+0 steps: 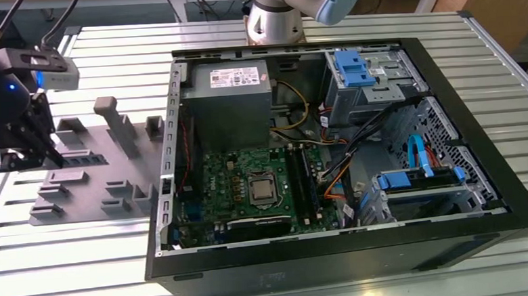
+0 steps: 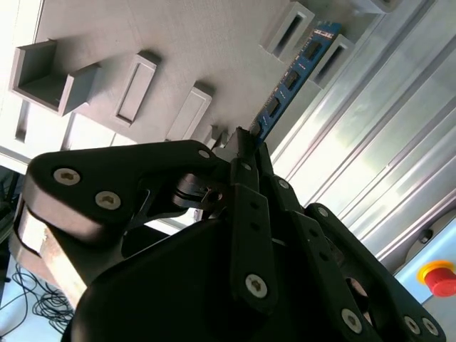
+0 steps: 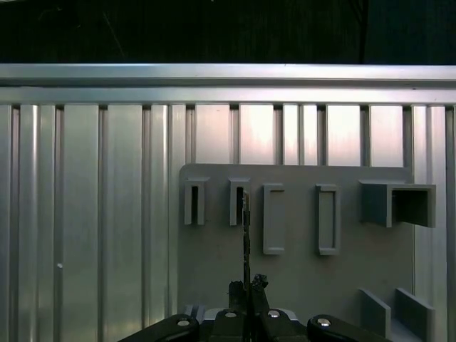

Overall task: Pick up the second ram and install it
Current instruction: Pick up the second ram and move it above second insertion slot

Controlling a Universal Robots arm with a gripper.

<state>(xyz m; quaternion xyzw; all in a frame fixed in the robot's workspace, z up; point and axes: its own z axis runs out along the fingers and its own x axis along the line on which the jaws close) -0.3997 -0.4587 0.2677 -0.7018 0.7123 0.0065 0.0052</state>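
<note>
Second ram, slim circuit stick with black chips, pinched at one end by the tool, jaws closed tight on it. Far end reaching to a slot block of the grey holder tray; contact there unclear. Tray lying on the slatted worktop, beside the open computer case.

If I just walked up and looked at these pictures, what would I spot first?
First, the big black computer case lying open in the middle of the exterior view, its green motherboard showing. Then, at the exterior view's left, the gripper above the grey holder tray. In the second wrist view it pinches the second ram, a slim board with black chips.
</note>
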